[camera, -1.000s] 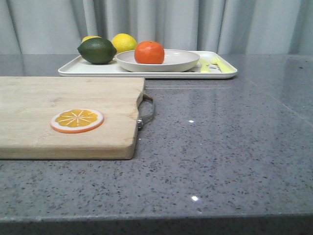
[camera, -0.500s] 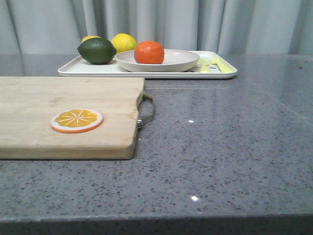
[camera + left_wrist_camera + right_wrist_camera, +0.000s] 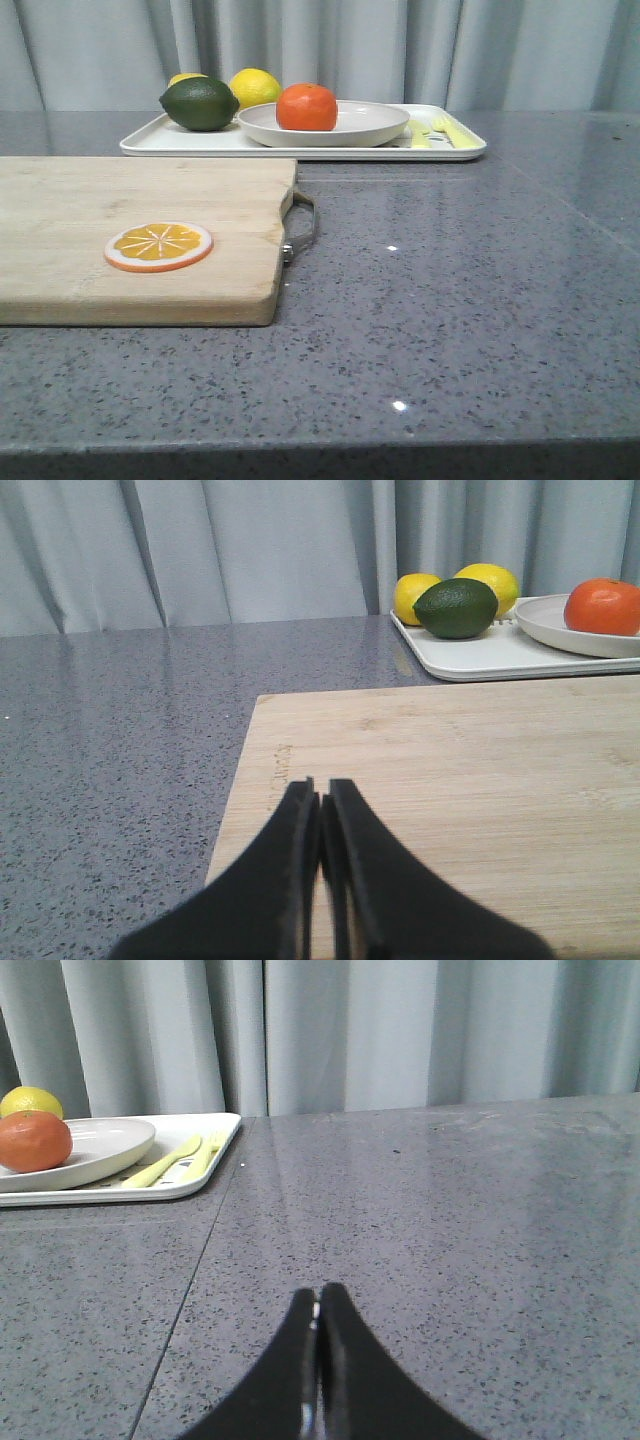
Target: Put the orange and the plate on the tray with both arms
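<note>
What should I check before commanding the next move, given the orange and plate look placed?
1. Orange sits in the plate: ok.
2. Plate rests on the tray: ok.
3. Left tool shut, holding nothing, over the cutting board: ok.
4. Right tool shut, holding nothing, over bare counter: ok.
5. Plate fully inside the tray's rim: cannot tell.

You get no readable text here; the faint mark on the cutting board (image 3: pixel 279 770) is too blurry to read.
</note>
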Robot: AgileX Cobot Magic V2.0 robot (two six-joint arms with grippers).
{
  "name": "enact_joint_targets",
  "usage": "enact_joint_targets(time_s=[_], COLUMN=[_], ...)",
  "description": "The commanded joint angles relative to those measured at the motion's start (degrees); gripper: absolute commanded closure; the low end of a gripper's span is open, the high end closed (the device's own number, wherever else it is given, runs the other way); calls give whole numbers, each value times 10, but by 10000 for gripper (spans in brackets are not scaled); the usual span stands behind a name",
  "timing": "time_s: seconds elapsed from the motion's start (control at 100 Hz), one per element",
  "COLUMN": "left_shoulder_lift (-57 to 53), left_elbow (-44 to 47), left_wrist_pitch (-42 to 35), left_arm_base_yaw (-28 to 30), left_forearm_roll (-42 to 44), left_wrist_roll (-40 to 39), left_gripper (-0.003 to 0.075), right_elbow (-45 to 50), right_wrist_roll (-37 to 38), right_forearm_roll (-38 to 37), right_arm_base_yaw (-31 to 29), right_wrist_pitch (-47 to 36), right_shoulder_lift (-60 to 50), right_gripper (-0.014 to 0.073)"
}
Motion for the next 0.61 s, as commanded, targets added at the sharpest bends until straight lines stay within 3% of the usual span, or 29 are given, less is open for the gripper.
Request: enact_joint_targets(time_s=[0.0,0.6], left_shoulder_lift=[-18,-18], left_elbow=[13,13], left_wrist_pitch=[-47,-47], left_arm_base_yaw=[0,0], left_forearm_roll=[1,1], left_wrist_roll=[-2,-2], left_gripper=[739,739], right_elbow=[1,1], right_wrist_roll=[0,0], right_forearm_roll=[-6,-6], right_arm_base_yaw=[-3,-3], right_wrist_pitch=[-43,-43], right_shoulder_lift=[-12,-12], right_gripper=[661,661])
